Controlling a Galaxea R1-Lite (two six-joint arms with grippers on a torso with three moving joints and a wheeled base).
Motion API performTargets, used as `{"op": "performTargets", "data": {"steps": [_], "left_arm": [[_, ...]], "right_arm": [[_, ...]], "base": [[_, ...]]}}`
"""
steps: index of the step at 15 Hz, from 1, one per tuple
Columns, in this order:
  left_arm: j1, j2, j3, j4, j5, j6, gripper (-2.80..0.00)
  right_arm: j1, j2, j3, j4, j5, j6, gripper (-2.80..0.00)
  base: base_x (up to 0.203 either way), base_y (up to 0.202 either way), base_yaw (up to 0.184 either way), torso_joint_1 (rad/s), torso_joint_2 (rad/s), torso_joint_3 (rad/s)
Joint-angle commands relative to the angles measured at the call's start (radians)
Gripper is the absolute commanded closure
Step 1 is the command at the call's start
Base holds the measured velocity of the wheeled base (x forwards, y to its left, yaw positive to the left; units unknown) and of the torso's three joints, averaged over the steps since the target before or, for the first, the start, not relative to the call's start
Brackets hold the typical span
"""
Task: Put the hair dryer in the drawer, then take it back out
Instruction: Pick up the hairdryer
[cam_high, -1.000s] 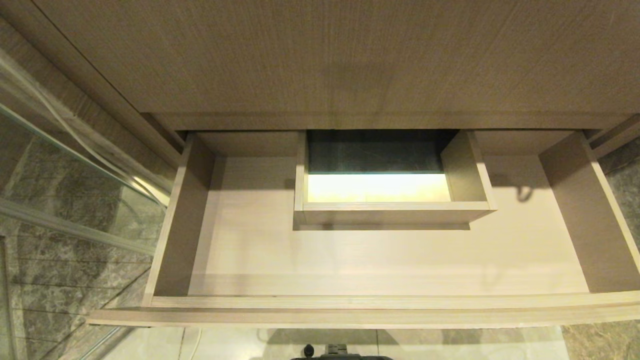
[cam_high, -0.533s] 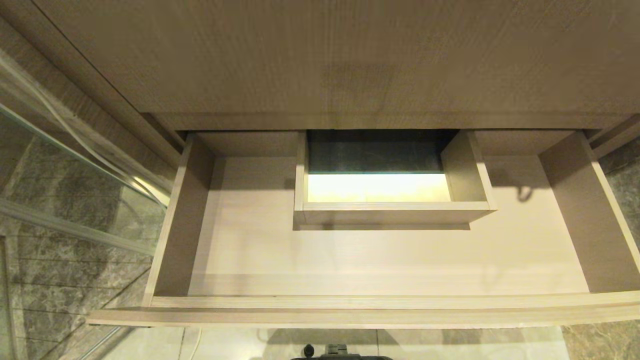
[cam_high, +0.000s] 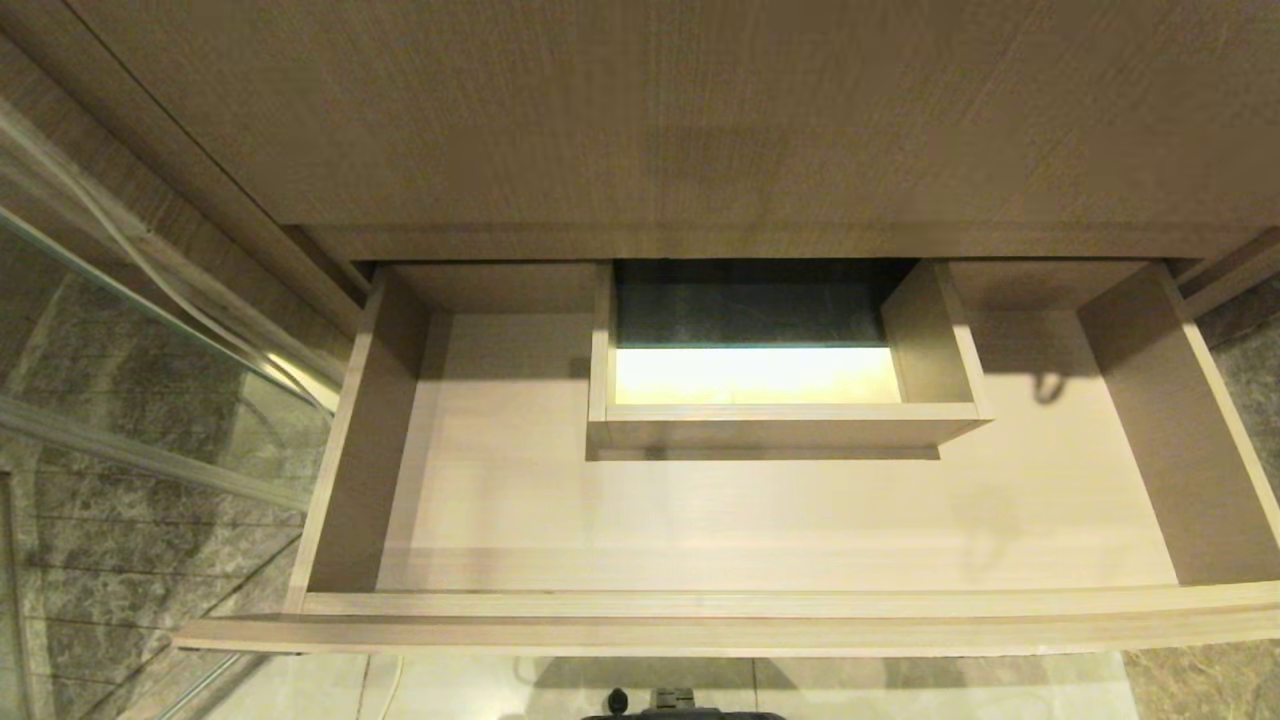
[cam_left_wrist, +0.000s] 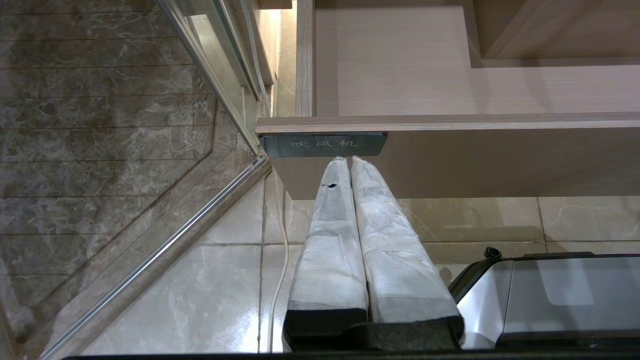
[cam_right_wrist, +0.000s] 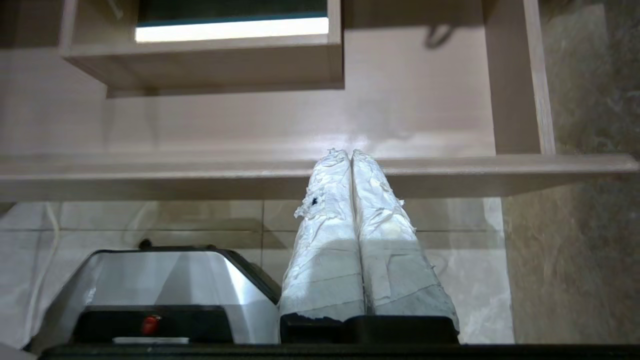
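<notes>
Neither arm shows in the head view. In its wrist view, the left gripper (cam_left_wrist: 350, 159) has its two white-wrapped fingers (cam_left_wrist: 332, 220) pressed together, jaws closed on nothing. The right gripper (cam_right_wrist: 350, 151) looks the same: white-wrapped fingers (cam_right_wrist: 327, 235) side by side, jaws closed, nothing held between them.

Light wood-grain drawer (cam_high: 760, 520) — pulled open, label on front.
</notes>
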Motion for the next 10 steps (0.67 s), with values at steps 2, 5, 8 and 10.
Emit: {"op": "performTargets", "data": {"steps": [2, 5, 8, 10], "left_arm": [[-0.001, 0.000, -0.001, 0.000, 0.001, 0.000, 0.00], [-0.001, 0.000, -0.001, 0.000, 0.001, 0.000, 0.00], [-0.001, 0.000, -0.001, 0.000, 0.001, 0.000, 0.00], [0.000, 0.000, -0.001, 0.000, 0.001, 0.000, 0.00]], "right_arm": [[0.000, 0.327, -0.268, 0.043, 0.015, 0.025, 0.00], [0.002, 0.555, -0.489, 0.064, 0.072, 0.069, 0.00], [0.003, 0.682, -0.658, 0.179, 0.232, 0.088, 0.00], [0.004, 0.745, -0.740, 0.258, 0.278, 0.090, 0.00]], "base": [[0.000, 0.000, 0.000, 0.000, 0.00, 0.000], [0.000, 0.000, 0.000, 0.000, 0.00, 0.000], [0.000, 0.000, 0.000, 0.000, 0.00, 0.000], [0.000, 0.000, 0.000, 0.000, 0.00, 0.000]]}}
